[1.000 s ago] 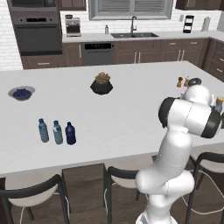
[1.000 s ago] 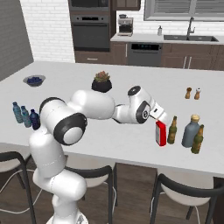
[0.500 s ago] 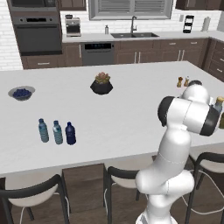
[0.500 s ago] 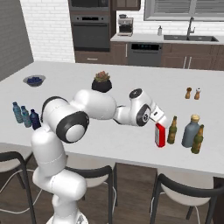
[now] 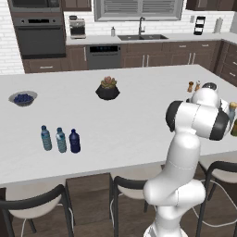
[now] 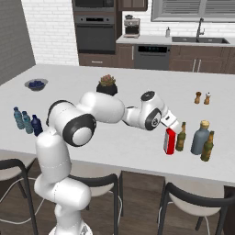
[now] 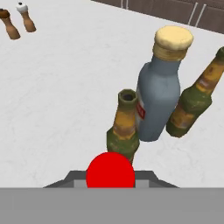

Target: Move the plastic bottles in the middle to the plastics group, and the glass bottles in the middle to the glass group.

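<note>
Red flask bottle (image 6: 170, 141) stood upright on the worktop (image 6: 137, 92), just beside the brown bottle (image 6: 181, 137) and near the grey-blue bottle (image 6: 200, 137) and olive bottle (image 6: 208, 146) of the glass group. The fingers (image 6: 169, 128) were closed about its red cap (image 7: 110, 170). Being glass, it was judged rigid, smooth, breakable and fairly heavy; a hold on the neck seemed suitable. Compared with a second earlier, it had been lowered slightly, its base apparently meeting the worktop.

I see matt white bench (image 6: 137, 151), faintly mottled. Red bottle (image 6: 170, 141) glossy, plastic-looking cap. Grey-blue bottle (image 7: 158, 103) smooth, satin, cork-like stopper. Olive-brown bottle (image 7: 191, 101) shiny, worn yellowish label.
</note>
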